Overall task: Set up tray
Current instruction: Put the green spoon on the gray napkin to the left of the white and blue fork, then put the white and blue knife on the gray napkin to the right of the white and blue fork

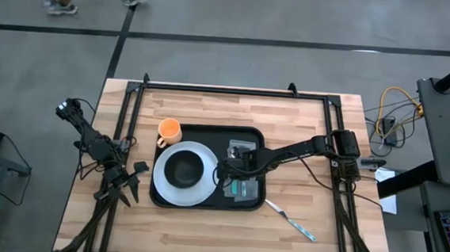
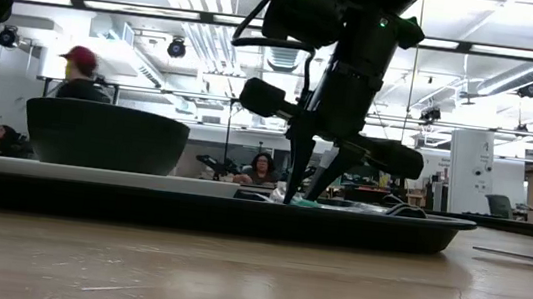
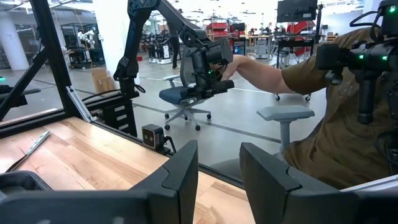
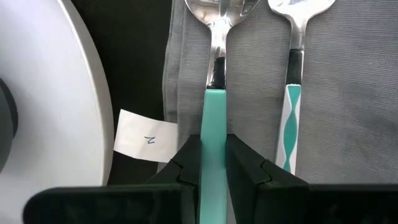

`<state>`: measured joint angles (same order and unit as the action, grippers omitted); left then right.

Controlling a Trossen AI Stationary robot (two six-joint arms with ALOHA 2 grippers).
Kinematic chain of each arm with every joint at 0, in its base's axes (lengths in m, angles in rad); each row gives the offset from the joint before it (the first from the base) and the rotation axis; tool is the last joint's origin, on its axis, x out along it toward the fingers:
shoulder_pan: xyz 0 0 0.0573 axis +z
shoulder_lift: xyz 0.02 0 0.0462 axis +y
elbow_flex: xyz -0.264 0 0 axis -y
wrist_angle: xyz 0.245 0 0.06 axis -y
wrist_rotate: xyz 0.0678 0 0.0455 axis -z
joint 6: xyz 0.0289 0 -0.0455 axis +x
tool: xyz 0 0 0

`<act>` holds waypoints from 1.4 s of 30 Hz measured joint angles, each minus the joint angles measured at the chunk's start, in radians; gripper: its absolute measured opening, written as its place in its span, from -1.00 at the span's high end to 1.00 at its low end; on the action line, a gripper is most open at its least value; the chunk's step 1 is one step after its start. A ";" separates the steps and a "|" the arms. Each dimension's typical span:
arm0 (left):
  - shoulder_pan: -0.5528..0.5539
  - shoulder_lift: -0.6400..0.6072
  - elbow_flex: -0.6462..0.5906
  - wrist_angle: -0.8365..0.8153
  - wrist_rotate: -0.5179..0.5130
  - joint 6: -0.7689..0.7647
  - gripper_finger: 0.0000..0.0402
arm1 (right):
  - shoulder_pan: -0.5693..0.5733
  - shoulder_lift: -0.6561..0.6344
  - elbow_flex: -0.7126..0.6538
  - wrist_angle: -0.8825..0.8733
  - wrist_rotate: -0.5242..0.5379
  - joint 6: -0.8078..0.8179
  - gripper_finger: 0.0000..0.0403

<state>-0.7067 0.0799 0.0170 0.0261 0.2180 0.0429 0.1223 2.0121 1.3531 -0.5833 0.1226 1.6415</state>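
The black tray (image 1: 203, 205) lies mid-table. On its left part is a white plate (image 1: 182, 188) with a black bowl (image 1: 184, 169) on it. On its right part lies a grey napkin (image 4: 348, 93). A teal-handled spoon (image 4: 214, 25) and a second utensil with a teal-and-white handle (image 4: 291, 118) lie side by side along the napkin. My right gripper (image 4: 213, 155) points steeply down over the napkin, shut on the spoon. My left gripper (image 3: 217, 174) waits open and level at the table's left edge, holding nothing. My right gripper pinches the spoon's teal handle (image 4: 215, 118) between its two fingers, one on each long side, partway down the handle from the bowl. The fingers come from above, slanting down, and lie across the handle. The spoon lies flat along the napkin, down at tray level (image 2: 306, 202).
An orange cup (image 1: 169, 129) stands at the tray's far left corner. A knife (image 1: 290, 219) lies on the bare wood near the tray's near right corner. A white paper tag (image 4: 146, 142) lies between napkin and plate. People sit beyond the table.
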 joint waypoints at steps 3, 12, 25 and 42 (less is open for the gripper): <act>0.000 0.000 0.000 0.000 0.000 0.000 0.50 | 0.000 0.000 0.000 0.001 0.000 -0.008 0.82; 0.000 0.000 0.000 0.000 0.000 0.000 0.50 | 0.000 0.000 0.000 0.002 0.000 -0.003 0.41; 0.000 0.000 0.000 0.000 0.000 0.000 0.50 | 0.000 0.000 0.001 0.006 0.000 -0.022 0.43; 0.000 0.000 0.000 0.000 0.000 0.000 0.50 | -0.008 -0.008 0.078 -0.069 -0.070 -0.157 0.50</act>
<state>-0.7066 0.0801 0.0173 0.0261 0.2180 0.0429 0.1139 2.0041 1.4308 -0.6527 0.0529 1.4840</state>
